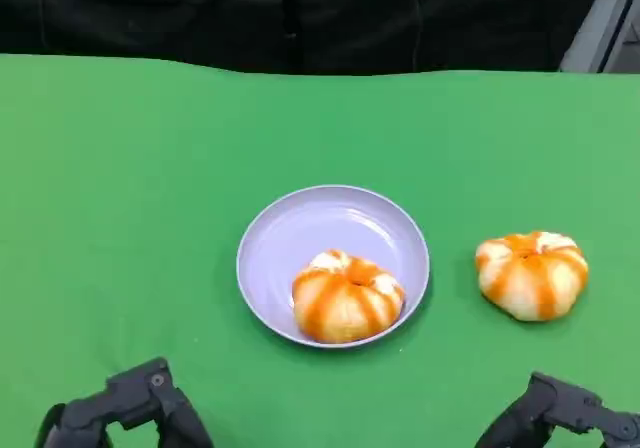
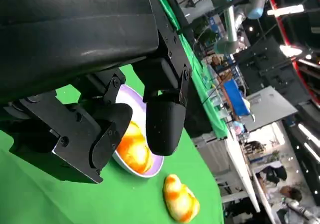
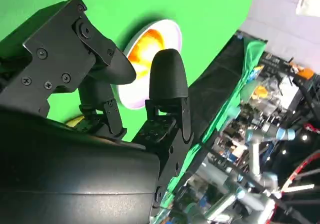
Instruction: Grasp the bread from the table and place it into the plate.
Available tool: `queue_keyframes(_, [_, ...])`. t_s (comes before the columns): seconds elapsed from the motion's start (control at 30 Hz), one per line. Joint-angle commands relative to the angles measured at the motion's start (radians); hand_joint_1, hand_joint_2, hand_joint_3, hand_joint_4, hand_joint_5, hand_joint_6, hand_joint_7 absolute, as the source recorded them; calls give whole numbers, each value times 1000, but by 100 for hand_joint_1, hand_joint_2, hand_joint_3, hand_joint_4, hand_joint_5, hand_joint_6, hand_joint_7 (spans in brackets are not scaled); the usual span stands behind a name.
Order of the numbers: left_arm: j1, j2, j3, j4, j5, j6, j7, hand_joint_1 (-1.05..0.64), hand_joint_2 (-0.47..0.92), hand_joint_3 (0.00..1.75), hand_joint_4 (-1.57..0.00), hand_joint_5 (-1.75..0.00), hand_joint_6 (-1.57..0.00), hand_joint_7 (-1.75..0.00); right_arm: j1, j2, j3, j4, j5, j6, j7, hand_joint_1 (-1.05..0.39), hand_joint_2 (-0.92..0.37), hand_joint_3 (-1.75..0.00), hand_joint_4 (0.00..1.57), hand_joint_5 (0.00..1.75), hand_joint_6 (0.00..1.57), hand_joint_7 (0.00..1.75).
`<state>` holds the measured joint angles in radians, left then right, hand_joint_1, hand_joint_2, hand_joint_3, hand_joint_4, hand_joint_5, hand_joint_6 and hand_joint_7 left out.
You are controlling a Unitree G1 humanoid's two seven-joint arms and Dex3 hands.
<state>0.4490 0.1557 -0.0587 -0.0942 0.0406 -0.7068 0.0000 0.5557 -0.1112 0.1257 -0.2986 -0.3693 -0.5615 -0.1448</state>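
Done: you had one round orange-striped bread bun (image 1: 348, 297) lying inside the shallow lavender round plate (image 1: 290, 230), at the lower centre of the frame
Left: a second orange-striped bun (image 1: 532, 274) sat on the green table cloth (image 1: 120, 188) at centre right, just beside the plate and apart from it
Left hand (image 1: 125, 406): lower left corner, fingers apart, holding nothing
Right hand (image 1: 560, 416): lower right corner, near the loose bun, fingers spread and empty
Judgement: you looked about halfway
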Motion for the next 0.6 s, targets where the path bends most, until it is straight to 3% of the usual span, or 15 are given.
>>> queue_keyframes(0.03, [-11,-9,19,5,-5,-11,-12,13,37,140,-84,-175,-81,-157,5,-13,-5,-9,1,-39,2,-2,-34,-139,74,157,79,126])
queue_keyframes(0.6, [-47,-18,43,41,3,-43,-29,11,34,142,-81,-170,-82,-149,-11,-25,-16,8,-24,-63,4,-1,-29,-144,77,153,80,125])
